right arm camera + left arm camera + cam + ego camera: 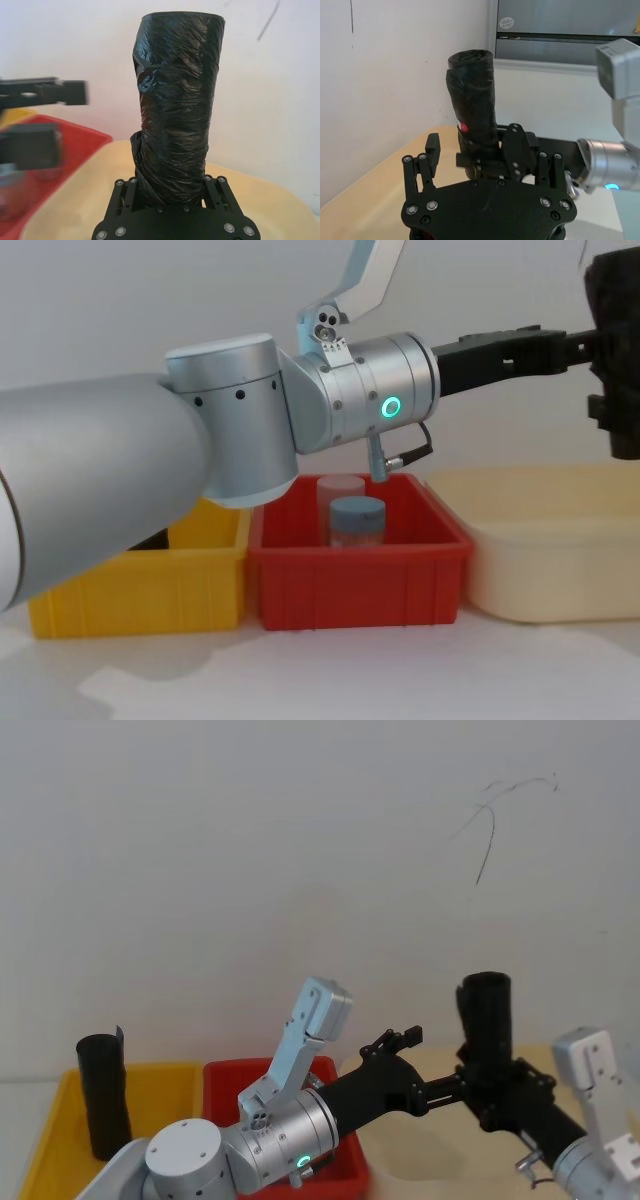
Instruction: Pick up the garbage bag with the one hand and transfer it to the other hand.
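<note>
The garbage bag is a tall black crinkled roll held upright above the cream bin. My right gripper is shut on its lower end, and the same grip shows in the right wrist view, right gripper under the bag. My left gripper reaches in from the left and is open. In the left wrist view the bag stands just beyond the left gripper, with one finger close beside it and the other well apart. I cannot tell if a finger touches the bag.
A second black roll stands in the yellow bin. The red bin holds a blue-lidded jar. The cream bin lies on the right, below the grippers. A white wall is close behind.
</note>
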